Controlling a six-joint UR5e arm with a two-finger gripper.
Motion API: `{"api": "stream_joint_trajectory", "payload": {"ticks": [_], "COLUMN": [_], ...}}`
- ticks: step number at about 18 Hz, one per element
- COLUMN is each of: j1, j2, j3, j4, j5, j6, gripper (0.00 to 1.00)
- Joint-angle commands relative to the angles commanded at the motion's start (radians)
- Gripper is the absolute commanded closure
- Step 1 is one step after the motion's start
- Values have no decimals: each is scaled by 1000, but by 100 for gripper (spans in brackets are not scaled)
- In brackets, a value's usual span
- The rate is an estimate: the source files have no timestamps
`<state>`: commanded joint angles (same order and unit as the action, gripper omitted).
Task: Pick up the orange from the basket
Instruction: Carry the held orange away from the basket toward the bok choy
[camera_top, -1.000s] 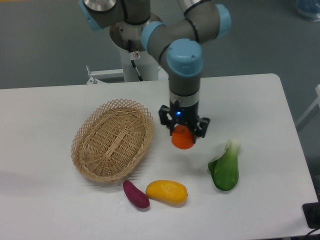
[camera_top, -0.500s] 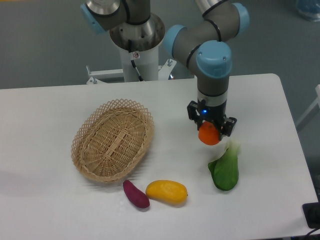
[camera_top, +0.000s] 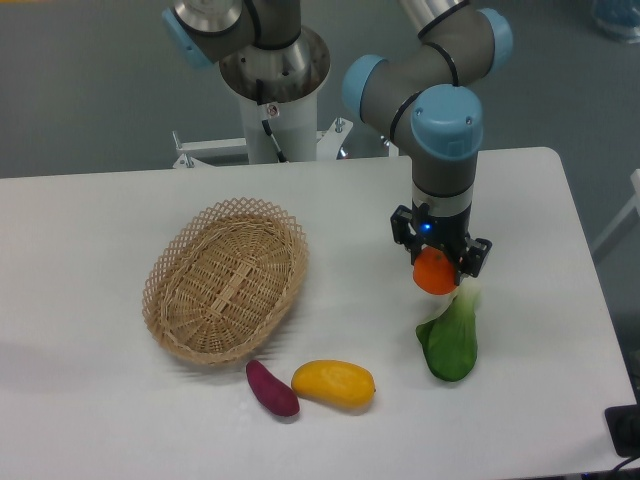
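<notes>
1. Your gripper was clamped on the orange, holding it above the table, well right of the basket.
2. Risk: it hung right over the bok choy, so a slip would've landed there.

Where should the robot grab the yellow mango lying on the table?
Probably across the middle of the mango, coming straight down. It lies flat and long, so its narrow width should fit between the jaws. The purple sweet potato lies close on its left, so avoid that end.
</notes>
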<state>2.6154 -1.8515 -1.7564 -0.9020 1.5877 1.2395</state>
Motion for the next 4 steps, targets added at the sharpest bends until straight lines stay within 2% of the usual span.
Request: {"api": "stream_joint_trajectory", "payload": {"ticks": [4], "j1": [0], "j2": [6], "j3": [-3], "j4": [5], "j5": [-5], "j6": [-2], "gripper": [49]}}
